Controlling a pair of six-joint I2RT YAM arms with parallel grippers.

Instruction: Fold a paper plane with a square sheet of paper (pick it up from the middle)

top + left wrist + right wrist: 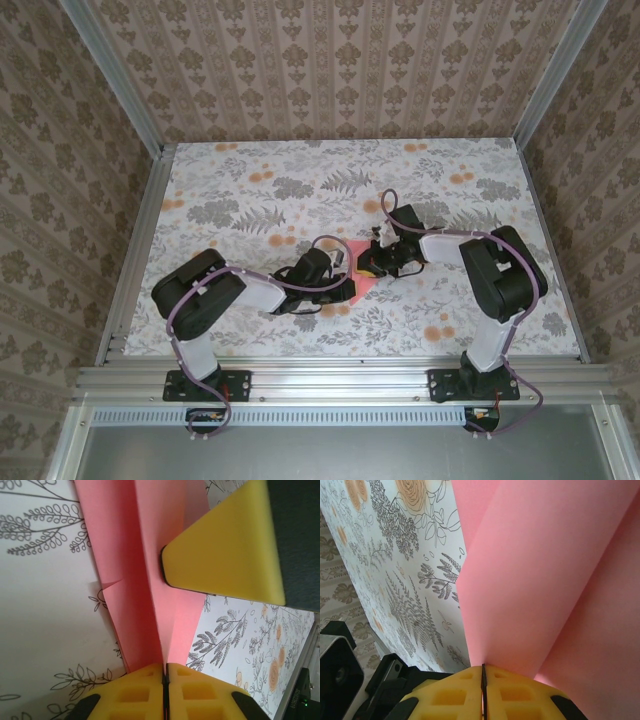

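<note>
The square sheet of paper is folded into a narrow pink-red paper plane (350, 288) with a straight centre ridge, and it sits mid-table between both grippers. My left gripper (345, 262) is shut on the ridge; in the left wrist view the paper plane (140, 580) rises out of the closed yellow jaws of the left gripper (165, 669). My right gripper (368, 262) faces it from the right and is shut on a flat flap of the paper plane (545, 580), the right gripper (483, 669) pinching the flap's edge. One of its yellow fingers (225, 545) rests against the paper.
The table carries a floral cloth (300, 190) and is fenced by aluminium rails (130, 260) and patterned walls. Open cloth lies behind and to both sides of the grippers. The left arm's black body (340, 675) sits close beside the right gripper.
</note>
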